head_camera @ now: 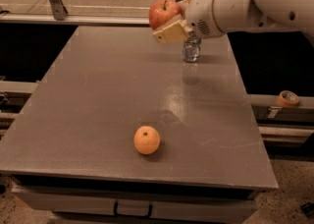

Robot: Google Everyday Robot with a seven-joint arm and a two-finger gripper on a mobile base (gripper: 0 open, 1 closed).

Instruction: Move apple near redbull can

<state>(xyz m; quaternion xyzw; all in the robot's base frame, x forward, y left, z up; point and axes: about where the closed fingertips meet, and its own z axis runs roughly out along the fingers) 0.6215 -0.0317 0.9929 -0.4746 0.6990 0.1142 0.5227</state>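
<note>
apple [163, 12] 1 | redbull can [191, 51] 1 | orange [146, 140] 1 | claw [171, 20] 1, by can

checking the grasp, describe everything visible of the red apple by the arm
The round red apple, with yellowish patches and a dark stem pointing up, is lifted off the grey table. It is held in the gripper over the table's far edge, a beige finger beneath it, close to the slim silver can.

- No text, brand, number or sign can be read on the can [191, 51], the apple [163, 12] or the table [98, 100].
- The gripper [168, 22], showing no legible marking, clasps the apple in the air near the can.
</note>
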